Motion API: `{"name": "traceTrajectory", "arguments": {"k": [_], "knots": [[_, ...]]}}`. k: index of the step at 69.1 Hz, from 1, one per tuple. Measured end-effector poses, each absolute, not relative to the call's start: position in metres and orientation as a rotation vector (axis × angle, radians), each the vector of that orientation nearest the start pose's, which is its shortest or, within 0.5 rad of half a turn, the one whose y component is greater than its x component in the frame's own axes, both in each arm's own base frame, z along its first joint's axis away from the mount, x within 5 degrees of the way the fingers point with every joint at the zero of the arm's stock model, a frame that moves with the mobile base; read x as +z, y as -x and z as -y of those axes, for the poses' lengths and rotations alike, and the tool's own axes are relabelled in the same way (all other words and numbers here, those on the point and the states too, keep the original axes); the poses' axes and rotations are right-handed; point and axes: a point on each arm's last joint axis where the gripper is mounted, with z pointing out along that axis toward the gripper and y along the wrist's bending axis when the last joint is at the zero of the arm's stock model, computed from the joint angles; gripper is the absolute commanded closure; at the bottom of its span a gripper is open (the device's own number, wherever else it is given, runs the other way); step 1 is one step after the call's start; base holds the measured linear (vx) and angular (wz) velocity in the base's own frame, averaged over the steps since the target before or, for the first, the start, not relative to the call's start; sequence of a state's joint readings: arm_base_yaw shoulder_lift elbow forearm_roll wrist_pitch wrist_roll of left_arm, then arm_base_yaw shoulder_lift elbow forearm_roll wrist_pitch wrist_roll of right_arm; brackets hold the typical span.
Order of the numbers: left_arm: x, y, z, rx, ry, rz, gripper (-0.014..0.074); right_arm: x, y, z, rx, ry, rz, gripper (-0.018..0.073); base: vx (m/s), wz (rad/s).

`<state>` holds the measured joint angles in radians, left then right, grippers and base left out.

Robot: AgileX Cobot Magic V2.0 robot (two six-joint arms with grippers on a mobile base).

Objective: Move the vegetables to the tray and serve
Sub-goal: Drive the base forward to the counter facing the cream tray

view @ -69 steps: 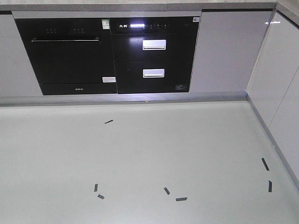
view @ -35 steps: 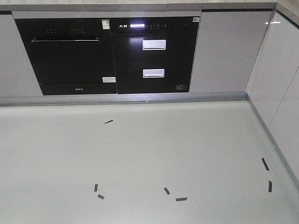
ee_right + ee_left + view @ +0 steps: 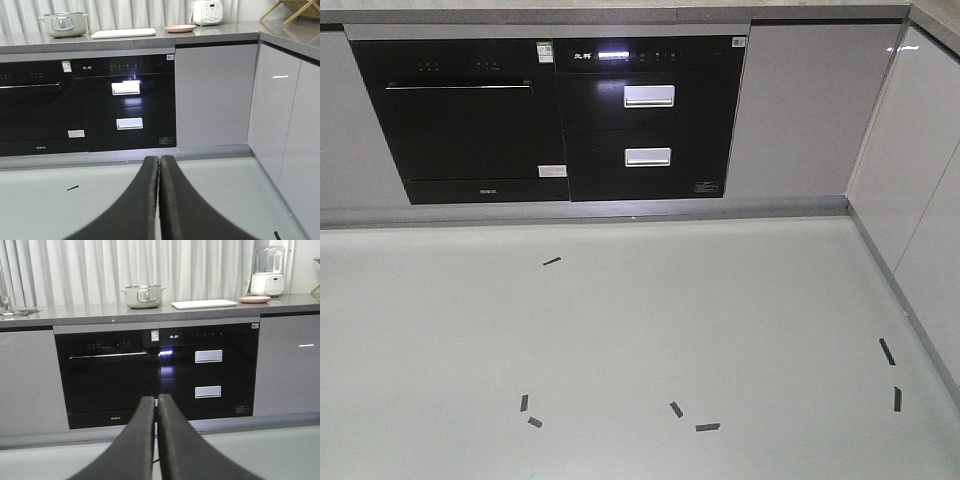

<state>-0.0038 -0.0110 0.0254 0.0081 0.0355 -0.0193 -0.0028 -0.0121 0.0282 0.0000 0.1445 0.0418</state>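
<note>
The cream-white rectangular tray (image 3: 204, 304) lies on the grey counter, right of a grey-green lidded pot (image 3: 143, 296); it also shows in the right wrist view (image 3: 123, 33). No vegetables are in view. My left gripper (image 3: 156, 401) is shut and empty, held at about counter height and pointing at the black built-in appliances. My right gripper (image 3: 159, 161) is shut and empty, also at about counter height. Neither gripper shows in the front view.
A round pink plate (image 3: 254, 299) and a white blender (image 3: 267, 271) stand right of the tray. Black oven (image 3: 470, 120) and drawer unit (image 3: 648, 115) fill the cabinet front. A white cabinet run (image 3: 920, 190) closes the right side. Tape marks (image 3: 707, 427) dot the floor.
The front view has shifted very slightly; the cabinets sit a touch lower and left in frame. Nothing else differs.
</note>
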Motion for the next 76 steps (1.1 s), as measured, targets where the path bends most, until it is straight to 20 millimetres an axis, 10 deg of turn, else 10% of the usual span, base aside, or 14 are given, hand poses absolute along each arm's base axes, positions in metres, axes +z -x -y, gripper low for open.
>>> {"name": "traceTrajectory", "arguments": {"k": [76], "knots": [[0.202,-0.0566,0.0002,-0.012,0.006,-1.533,0.0602,0.1912,-0.0565,0.0002,0.03,-0.037,-1.644,0.0568,0.1,-0.04]]}}
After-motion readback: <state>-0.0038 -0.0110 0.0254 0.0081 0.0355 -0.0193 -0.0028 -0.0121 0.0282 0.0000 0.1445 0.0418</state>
